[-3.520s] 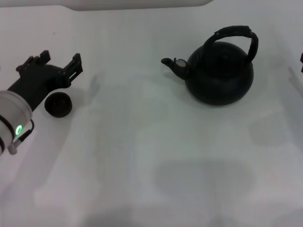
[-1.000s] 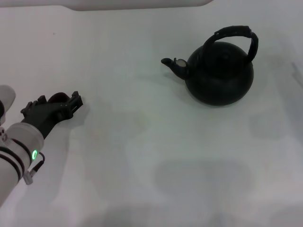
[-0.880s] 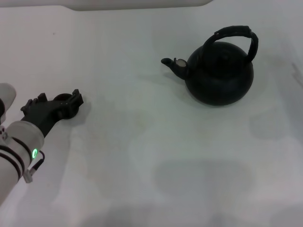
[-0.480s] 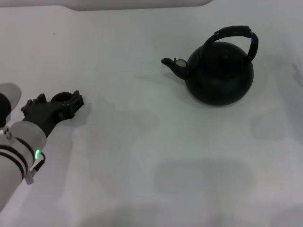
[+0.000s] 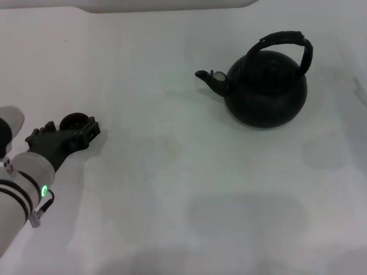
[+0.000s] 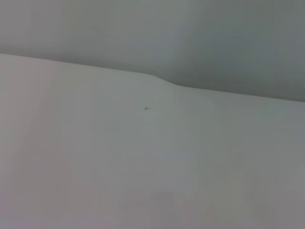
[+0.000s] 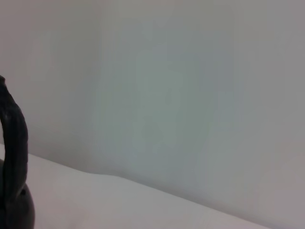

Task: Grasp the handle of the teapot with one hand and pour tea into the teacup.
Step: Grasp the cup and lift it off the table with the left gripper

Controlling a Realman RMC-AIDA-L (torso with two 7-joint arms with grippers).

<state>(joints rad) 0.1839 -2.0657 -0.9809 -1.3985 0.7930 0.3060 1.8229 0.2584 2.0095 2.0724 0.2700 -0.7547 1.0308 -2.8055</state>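
While the pot [image 5: 265,89] sat far right, untouched | left gripper [image 5: 86,130] around cup [image 5: 73,121], grip unclear | right gripper unseen | pot likely heavy, rigid; take handle [image 5: 287,43] at apex.

You have a plain white bench [image 5: 172,172] before you. On it the black teapot [image 5: 265,91] stands upright toward the far right, and the small dark teacup [image 5: 73,121] sits well apart at the left.
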